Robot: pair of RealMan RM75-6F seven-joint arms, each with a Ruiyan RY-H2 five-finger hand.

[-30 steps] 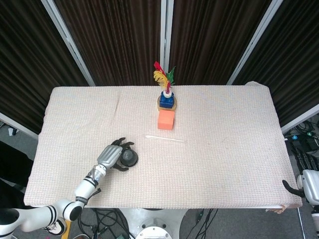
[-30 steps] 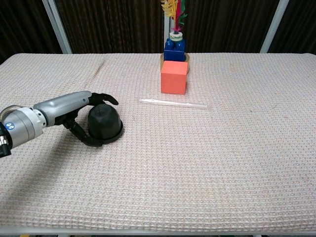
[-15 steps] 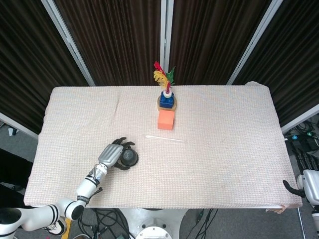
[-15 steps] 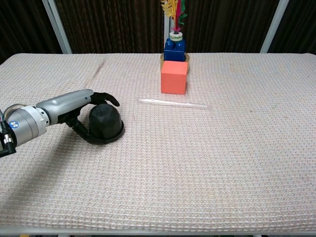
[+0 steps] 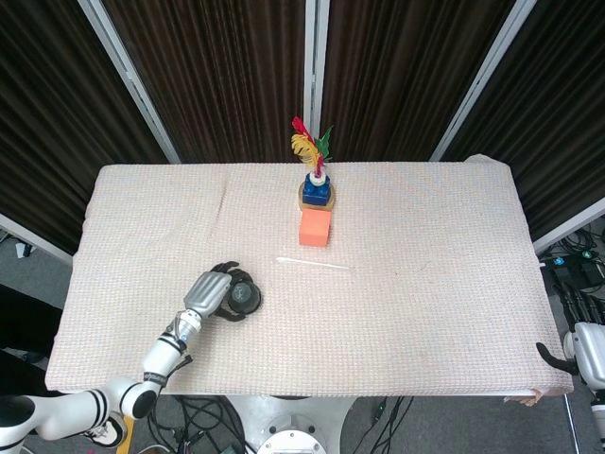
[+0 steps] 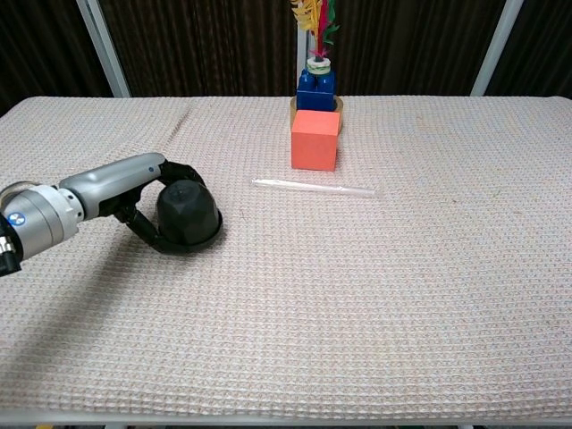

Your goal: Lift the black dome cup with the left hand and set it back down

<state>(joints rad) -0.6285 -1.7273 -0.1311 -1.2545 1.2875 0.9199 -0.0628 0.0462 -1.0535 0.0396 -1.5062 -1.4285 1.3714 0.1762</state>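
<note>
The cup (image 6: 189, 214), a black dome, sits rim-down on the cloth (image 6: 375, 295) toward the near left of the table, well apart from the other things. The left hand (image 6: 134, 192) reaches in from the left and wraps it: the silver back of the hand lies to the left of the dome, and dark fingers (image 6: 147, 234) curl around its near and far flanks, touching it. From the head view the hand (image 5: 208, 293) is beside the cup, with fingers hooked around it. The grasp looks closed on the cup, though whether the rim is off the cloth I cannot tell; in the chest view the base seems to meet the weave. Farther back, near the middle, an orange block (image 6: 315, 139) stands just in front of a blue block (image 6: 317, 89) topped with red, yellow and green feathers (image 6: 313, 20). A clear straw (image 6: 313, 188) lies flat on the cloth just in front of the orange block. The right hand (image 5: 567, 359) shows only as a dark finger and white casing at the table's near right corner; whether it is spread or clenched I cannot tell.
</note>
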